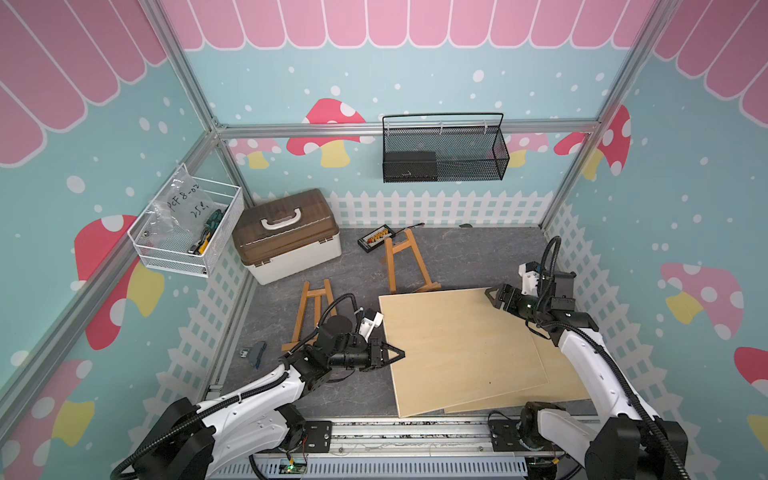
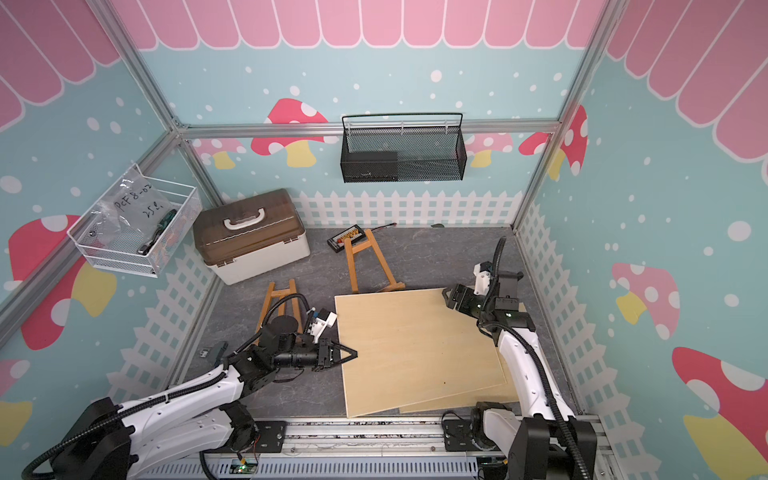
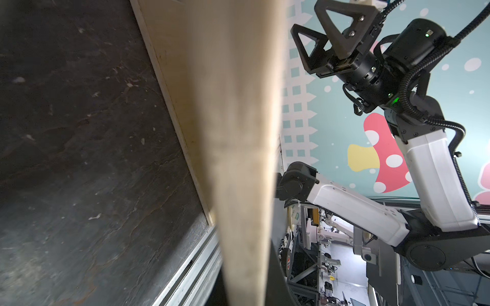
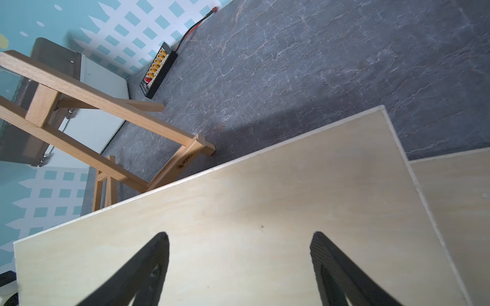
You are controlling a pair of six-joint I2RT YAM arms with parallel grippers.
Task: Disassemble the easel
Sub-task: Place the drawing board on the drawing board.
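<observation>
Two small beechwood A-frame easels stand on the grey, stone-veined bench (image 1: 478, 257). The far easel (image 1: 401, 262) is toward the middle of the back edge, and its foot ledge sits just beside the far edge of the upper board (image 1: 457, 349). The near easel (image 1: 309, 311) is closer to the left edge, partly behind the left arm. The upper board is pale plywood, square and thin. It is held up askew above a lower board (image 1: 565, 374) of the same kind, toward the front right corner.

The left gripper (image 1: 395, 355) is pinched onto the upper board's left edge. The right gripper (image 4: 238, 238) hangs over that board's far right corner with its fingers spread wide and holds nothing. It doesn't touch the wood.

In the back left corner sits a tool case (image 1: 286, 237) with a white body and a smoky brown lid, closed. A black connector strip (image 1: 374, 239) lies by the back edge. A white wire basket (image 1: 187, 232) on the left wall holds a plastic bag (image 1: 183, 199) and some hand tools. A black mesh basket (image 1: 444, 149) on the back wall holds a dark box (image 1: 409, 164).
</observation>
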